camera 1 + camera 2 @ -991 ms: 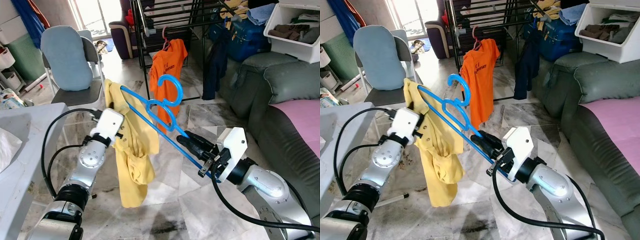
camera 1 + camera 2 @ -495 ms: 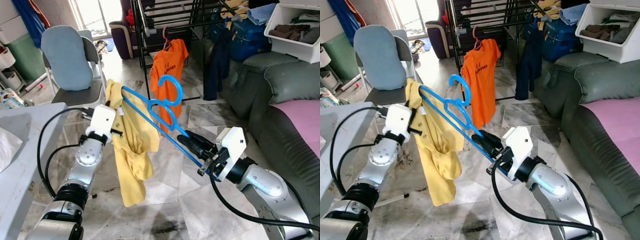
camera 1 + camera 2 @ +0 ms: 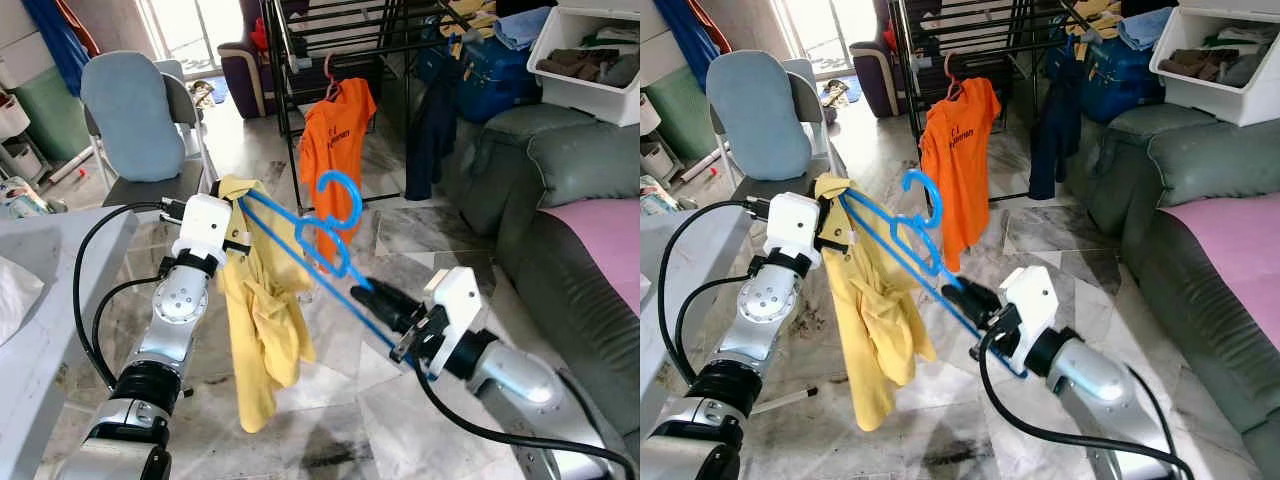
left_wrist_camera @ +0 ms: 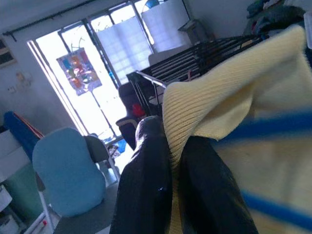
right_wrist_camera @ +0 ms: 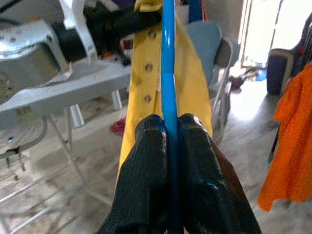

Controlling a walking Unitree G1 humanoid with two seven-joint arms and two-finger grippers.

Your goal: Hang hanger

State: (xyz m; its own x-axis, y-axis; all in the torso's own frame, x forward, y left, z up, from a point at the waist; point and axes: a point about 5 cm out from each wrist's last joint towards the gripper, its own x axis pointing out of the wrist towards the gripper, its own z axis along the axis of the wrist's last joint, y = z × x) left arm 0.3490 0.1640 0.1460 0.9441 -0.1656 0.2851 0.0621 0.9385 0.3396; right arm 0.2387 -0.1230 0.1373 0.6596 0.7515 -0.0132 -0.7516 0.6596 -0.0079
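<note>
while pinching yellow shirt (image 3: 255, 320), left pincer (image 3: 222, 240); right pincer (image 3: 372, 298) on blue hanger (image 3: 320, 240); clothes-filled white bin (image 3: 585, 95).

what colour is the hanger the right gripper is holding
Bright blue hanger, clearest in the left eye view.

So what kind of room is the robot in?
Probably a living room used for drying laundry: a grey sofa, a black drying rack with an orange T-shirt hanging, and a blue-cushioned chair.

Silver arms, apparently black cables
</note>
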